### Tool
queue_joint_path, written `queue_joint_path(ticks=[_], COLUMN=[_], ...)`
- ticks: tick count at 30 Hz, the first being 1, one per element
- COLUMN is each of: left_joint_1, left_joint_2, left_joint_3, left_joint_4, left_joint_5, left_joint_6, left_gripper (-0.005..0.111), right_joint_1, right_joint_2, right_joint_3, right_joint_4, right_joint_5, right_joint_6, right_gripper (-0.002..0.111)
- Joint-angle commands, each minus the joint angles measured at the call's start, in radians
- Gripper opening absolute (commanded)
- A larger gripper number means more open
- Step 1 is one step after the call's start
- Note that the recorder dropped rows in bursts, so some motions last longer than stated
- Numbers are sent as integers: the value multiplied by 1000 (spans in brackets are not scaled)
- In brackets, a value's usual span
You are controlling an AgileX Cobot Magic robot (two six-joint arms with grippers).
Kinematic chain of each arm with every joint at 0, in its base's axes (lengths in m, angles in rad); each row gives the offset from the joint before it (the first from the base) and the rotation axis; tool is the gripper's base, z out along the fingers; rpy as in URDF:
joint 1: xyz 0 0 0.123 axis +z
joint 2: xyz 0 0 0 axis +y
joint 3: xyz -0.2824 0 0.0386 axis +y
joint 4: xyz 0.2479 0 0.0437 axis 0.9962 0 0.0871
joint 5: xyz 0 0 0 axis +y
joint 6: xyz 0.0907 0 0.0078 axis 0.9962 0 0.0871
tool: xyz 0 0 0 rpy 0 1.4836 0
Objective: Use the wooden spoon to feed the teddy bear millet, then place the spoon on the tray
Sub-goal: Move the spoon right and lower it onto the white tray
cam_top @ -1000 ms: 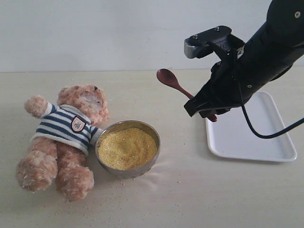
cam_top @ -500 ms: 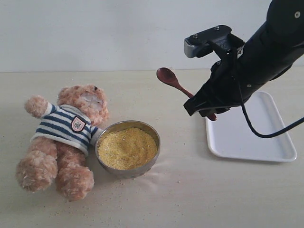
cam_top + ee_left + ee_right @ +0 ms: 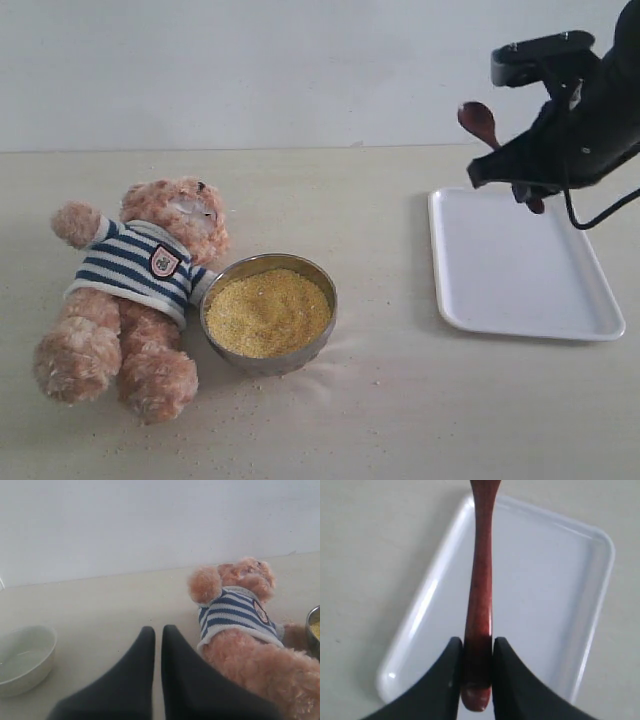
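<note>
The wooden spoon is held clamped by its handle end in the right gripper, above the tray, bowl end raised.

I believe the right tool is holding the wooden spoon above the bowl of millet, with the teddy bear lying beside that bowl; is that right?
Not quite. The right tool holds the wooden spoon above the white tray, not above the bowl of millet; the right wrist view shows the tray directly beneath it. The teddy bear does lie beside that bowl.
</note>
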Motion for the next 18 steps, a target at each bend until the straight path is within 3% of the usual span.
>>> queue_joint_path(ticks=[1, 7, 18], left_joint_1=[-4, -4, -4], left_joint_2=[-2, -2, -2], left_joint_3=[3, 3, 3], left_joint_4=[-14, -14, -14], left_joint_5=[-16, -14, -14], left_joint_6=[-9, -9, -9], left_gripper=[5, 5, 5], right_joint_1=[-74, -73, -73], right_joint_2=[120, 298, 327], right_joint_3=[-55, -95, -95], right_joint_4=[34, 56, 56], right_joint_5=[94, 154, 128], right_joint_6=[-65, -100, -100], right_gripper=[0, 0, 0])
